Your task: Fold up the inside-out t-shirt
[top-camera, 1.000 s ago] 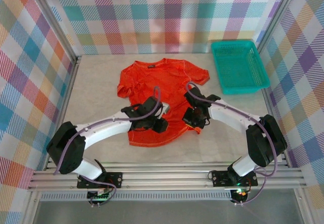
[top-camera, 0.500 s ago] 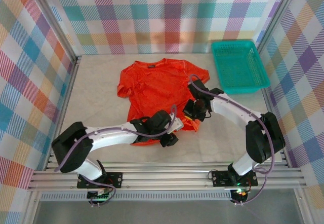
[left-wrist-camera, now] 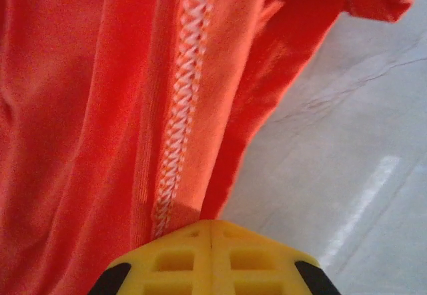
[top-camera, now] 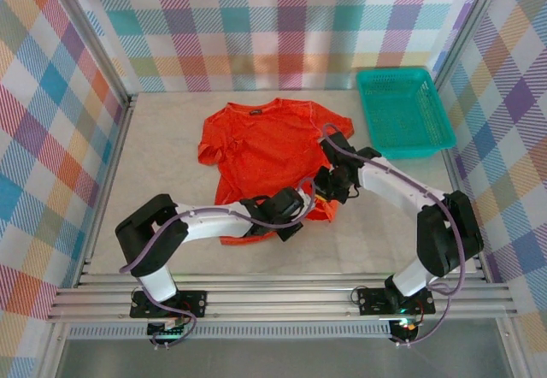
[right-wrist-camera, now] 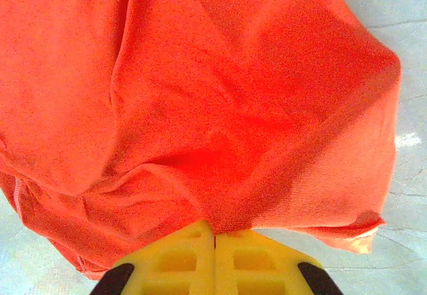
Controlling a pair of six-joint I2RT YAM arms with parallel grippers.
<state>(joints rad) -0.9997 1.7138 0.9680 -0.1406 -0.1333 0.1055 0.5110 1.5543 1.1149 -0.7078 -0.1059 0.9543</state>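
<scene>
Inside-out t-shirt (top-camera: 261, 143) clamped by left end effector (left-wrist-camera: 211, 225) and right end effector (right-wrist-camera: 214, 227) (teal basket (top-camera: 403, 111) stands well apart)

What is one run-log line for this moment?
left gripper: jaws shut on t-shirt at stitched seam | right gripper: jaws shut on t-shirt | fold: not yet done

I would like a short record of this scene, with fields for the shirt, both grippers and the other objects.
t-shirt: orange-red, spread on the table, near hem bunched
left gripper: shut on the t-shirt beside a white-stitched seam
right gripper: shut on a fold of the t-shirt
basket: teal, far right, apart from the t-shirt
</scene>
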